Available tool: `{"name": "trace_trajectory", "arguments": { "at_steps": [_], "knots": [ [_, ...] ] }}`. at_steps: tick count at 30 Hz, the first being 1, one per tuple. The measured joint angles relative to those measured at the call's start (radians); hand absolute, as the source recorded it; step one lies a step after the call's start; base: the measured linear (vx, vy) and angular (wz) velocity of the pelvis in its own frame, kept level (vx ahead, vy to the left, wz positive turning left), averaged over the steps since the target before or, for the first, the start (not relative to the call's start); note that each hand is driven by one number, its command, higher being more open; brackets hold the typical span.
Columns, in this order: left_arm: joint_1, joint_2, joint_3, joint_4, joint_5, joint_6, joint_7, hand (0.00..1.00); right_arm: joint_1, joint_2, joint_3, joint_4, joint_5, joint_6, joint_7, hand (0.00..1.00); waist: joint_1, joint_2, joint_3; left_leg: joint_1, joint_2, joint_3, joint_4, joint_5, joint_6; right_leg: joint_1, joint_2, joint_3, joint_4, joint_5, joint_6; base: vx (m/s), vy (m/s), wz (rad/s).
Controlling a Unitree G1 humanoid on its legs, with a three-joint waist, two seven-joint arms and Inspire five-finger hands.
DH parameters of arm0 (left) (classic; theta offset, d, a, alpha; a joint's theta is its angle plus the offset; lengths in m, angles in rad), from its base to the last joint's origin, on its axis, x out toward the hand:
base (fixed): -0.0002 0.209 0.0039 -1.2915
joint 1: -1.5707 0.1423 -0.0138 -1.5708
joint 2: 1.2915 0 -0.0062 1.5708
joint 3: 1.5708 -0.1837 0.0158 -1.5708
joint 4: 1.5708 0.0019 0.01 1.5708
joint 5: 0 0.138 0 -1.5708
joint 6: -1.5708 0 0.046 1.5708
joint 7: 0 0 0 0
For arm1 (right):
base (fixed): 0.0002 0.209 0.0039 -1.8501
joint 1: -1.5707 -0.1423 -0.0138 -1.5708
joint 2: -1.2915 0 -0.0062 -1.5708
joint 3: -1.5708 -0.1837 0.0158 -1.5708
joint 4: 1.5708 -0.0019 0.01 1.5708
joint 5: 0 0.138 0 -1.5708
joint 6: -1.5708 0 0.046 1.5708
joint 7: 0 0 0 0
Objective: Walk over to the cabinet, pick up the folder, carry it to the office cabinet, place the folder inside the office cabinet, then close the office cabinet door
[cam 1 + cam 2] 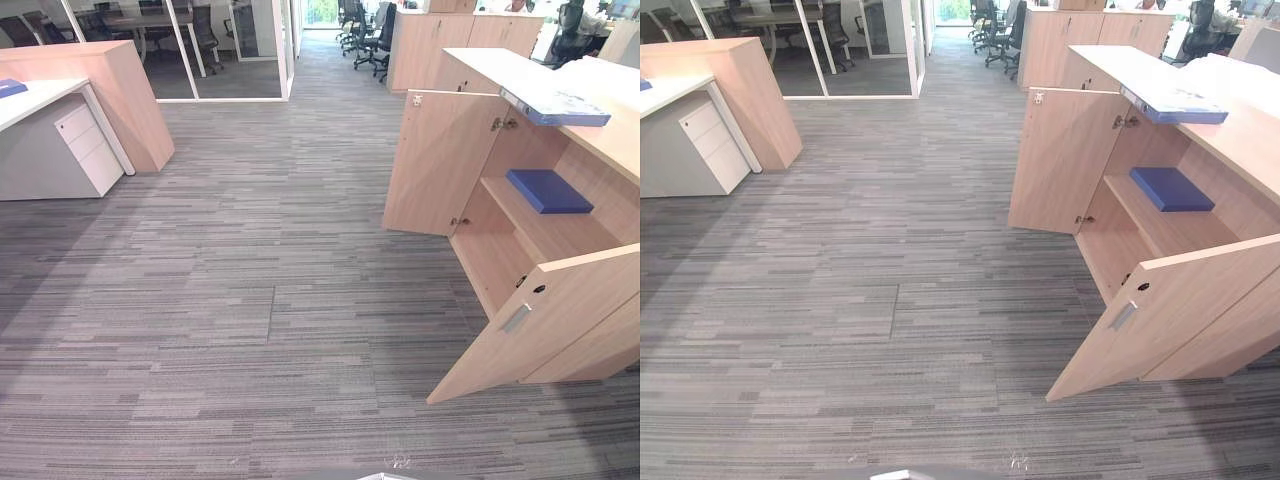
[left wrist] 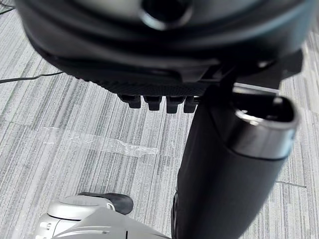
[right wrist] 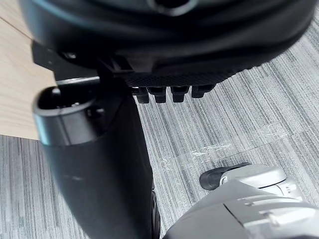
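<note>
Folder (image 1: pixel 548 190): we see it lying flat on the shelf (image 1: pixel 545 232) inside the cabinet (image 1: pixel 497 265).
Binder (image 1: pixel 556 105): lies on the cabinet top, jutting over the edge.
Doors: near door (image 1: pixel 540 320) and far door (image 1: pixel 440 165) both stand wide open.
Left hand (image 2: pixel 149 50): hangs over the carpet (image 1: pixel 250 300), fingers (image 2: pixel 154 102) relaxed, nothing in them.
Right hand (image 3: pixel 169 45): likewise, fingers (image 3: pixel 179 93) slack and empty.
Done: we judge the folder placed.
Left: stepping closer and closing the doors.
</note>
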Motion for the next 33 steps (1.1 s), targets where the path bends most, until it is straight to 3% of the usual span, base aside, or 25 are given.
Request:
{"name": "trace_trajectory", "arguments": {
  "at_steps": [15, 23, 25, 27, 28, 29, 30, 31, 32, 33],
  "knots": [
    [0.002, -0.001, 0.0, 0.0, -0.027, -0.005, 0.002, 1.0, -0.001, 0.005, -0.027, 0.0, 0.007, 0.0, 0.005, 1.0, 0.001, -0.003, 0.009, 0.011, 0.002, -0.002, -0.013, 0.003, -0.004, 0.008, 0.002, -0.002, -0.005, 0.0, 0.001, 0.0, -0.016, 0.0],
    [0.003, -0.004, 0.009, 0.0, -0.039, -0.006, 0.008, 1.0, 0.01, 0.016, -0.069, 0.0, 0.083, -0.007, 0.003, 1.0, 0.0, -0.004, 0.015, 0.01, 0.003, -0.001, -0.021, 0.004, -0.005, 0.008, 0.003, -0.002, -0.013, 0.0, 0.0, -0.01, -0.024, 0.0],
    [0.003, -0.016, 0.062, -0.006, -0.045, -0.008, 0.008, 1.0, 0.01, 0.02, -0.064, -0.006, 0.082, -0.011, 0.002, 1.0, 0.0, -0.005, 0.027, -0.002, 0.009, 0.004, -0.004, -0.008, -0.019, -0.002, 0.007, -0.001, -0.001, -0.01, 0.0, 0.0, -0.038, -0.03],
    [-0.001, -0.03, 0.114, -0.037, -0.046, -0.011, 0.012, 1.0, 0.008, 0.032, -0.061, -0.036, 0.083, -0.012, 0.001, 1.0, 0.002, -0.013, 0.055, -0.056, 0.021, 0.013, 0.121, -0.071, -0.033, -0.027, 0.011, -0.001, 0.057, -0.041, -0.01, -0.02, -0.045, -0.09],
    [-0.008, -0.056, 0.174, -0.057, -0.047, -0.018, 0.018, 1.0, 0.013, 0.033, -0.053, -0.071, 0.084, -0.014, 0.001, 1.0, 0.006, 0.0, 0.073, -0.149, 0.057, 0.032, 0.311, -0.164, -0.052, -0.069, 0.036, -0.002, 0.13, -0.084, -0.032, -0.04, -0.054, -0.15],
    [-0.007, -0.062, 0.197, -0.058, -0.048, -0.017, 0.019, 1.0, 0.012, 0.033, -0.049, -0.077, 0.085, -0.014, 0.0, 1.0, 0.01, -0.005, 0.077, -0.182, 0.074, 0.046, 0.395, -0.187, -0.065, -0.076, 0.045, -0.002, 0.152, -0.098, -0.042, -0.04, -0.058, -0.14],
    [-0.014, -0.066, 0.223, -0.062, -0.054, -0.015, 0.018, 1.0, 0.01, 0.036, -0.042, -0.078, 0.089, -0.014, -0.004, 1.0, 0.01, -0.008, 0.092, -0.251, 0.092, 0.056, 0.552, -0.19, -0.069, -0.077, 0.051, 0.002, 0.172, -0.112, -0.056, -0.02, -0.053, -0.25],
    [-0.011, -0.082, 0.247, -0.092, -0.069, -0.014, 0.022, 1.0, 0.016, 0.037, -0.04, -0.079, 0.094, -0.013, -0.01, 1.0, 0.024, -0.01, 0.099, -0.353, 0.119, 0.057, 0.785, -0.133, -0.06, -0.071, 0.063, 0.02, 0.2, -0.131, -0.068, 0.01, -0.06, -0.31],
    [-0.008, -0.088, 0.251, -0.1, -0.075, -0.014, 0.027, 1.0, 0.02, 0.037, -0.04, -0.08, 0.103, -0.013, -0.012, 1.0, 0.031, -0.013, 0.101, -0.389, 0.128, 0.058, 0.859, -0.1, -0.06, -0.064, 0.064, 0.031, 0.207, -0.138, -0.073, 0.05, -0.05, -0.43],
    [0.001, -0.094, 0.255, -0.115, -0.086, -0.014, 0.031, 1.0, 0.025, 0.035, -0.027, -0.08, 0.119, -0.011, -0.016, 1.0, 0.039, -0.016, 0.1, -0.434, 0.144, 0.065, 0.938, -0.114, -0.054, -0.058, 0.065, 0.044, 0.215, -0.15, -0.08, 0.12, -0.036, -0.34]
  ]
}}
